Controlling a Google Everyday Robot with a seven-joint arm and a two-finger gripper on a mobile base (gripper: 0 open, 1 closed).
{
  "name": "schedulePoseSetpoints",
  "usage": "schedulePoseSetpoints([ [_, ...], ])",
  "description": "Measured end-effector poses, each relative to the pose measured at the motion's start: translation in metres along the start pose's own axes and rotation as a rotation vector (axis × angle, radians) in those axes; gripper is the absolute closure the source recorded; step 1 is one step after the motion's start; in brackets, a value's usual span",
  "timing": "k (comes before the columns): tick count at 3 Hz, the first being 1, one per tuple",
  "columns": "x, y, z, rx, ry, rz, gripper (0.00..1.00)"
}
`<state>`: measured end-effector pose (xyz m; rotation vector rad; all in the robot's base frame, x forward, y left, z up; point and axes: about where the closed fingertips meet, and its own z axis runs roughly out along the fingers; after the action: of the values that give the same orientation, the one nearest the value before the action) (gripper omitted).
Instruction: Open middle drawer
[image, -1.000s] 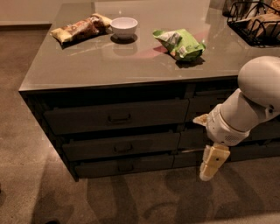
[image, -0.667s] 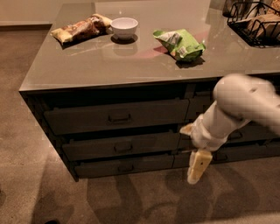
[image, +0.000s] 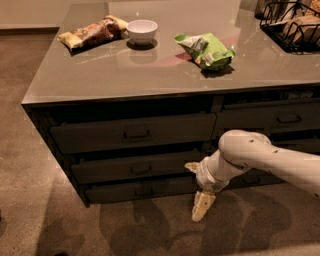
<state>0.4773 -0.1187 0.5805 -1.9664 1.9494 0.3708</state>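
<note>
The middle drawer (image: 115, 169) is the dark grey-brown front between a taller drawer (image: 100, 135) above and a slim drawer (image: 115, 191) below, in the cabinet's left column. Its small dark loop handle (image: 141, 169) sits at the centre, and the front lies flush with the others. My gripper (image: 202, 205) hangs pointing down at the floor, at the right end of this column. It is lower than the handle and well to the right of it, touching nothing. The white arm (image: 250, 155) reaches in from the right and covers part of the lower right drawers.
On the glossy counter top (image: 150, 75) lie a white bowl (image: 141, 30), a green snack bag (image: 205, 50), a brown snack bag (image: 92, 32) and a black wire basket (image: 292, 25). A right column of drawers (image: 280, 119) stands beside. Concrete floor (image: 125, 225) lies in front.
The arm has swung left and down, carrying the gripper from in front of the right column to the right end of the left column. The drawers have not moved.
</note>
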Motion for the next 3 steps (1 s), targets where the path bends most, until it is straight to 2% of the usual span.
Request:
schedulePoseSetpoints([
  [1, 0.000, -0.001, 0.001, -0.002, -0.007, 0.005, 0.00],
  [2, -0.005, -0.017, 0.018, 0.055, -0.023, -0.001, 0.00],
  [3, -0.007, -0.044, 0.062, 0.139, 0.010, -0.038, 0.00],
])
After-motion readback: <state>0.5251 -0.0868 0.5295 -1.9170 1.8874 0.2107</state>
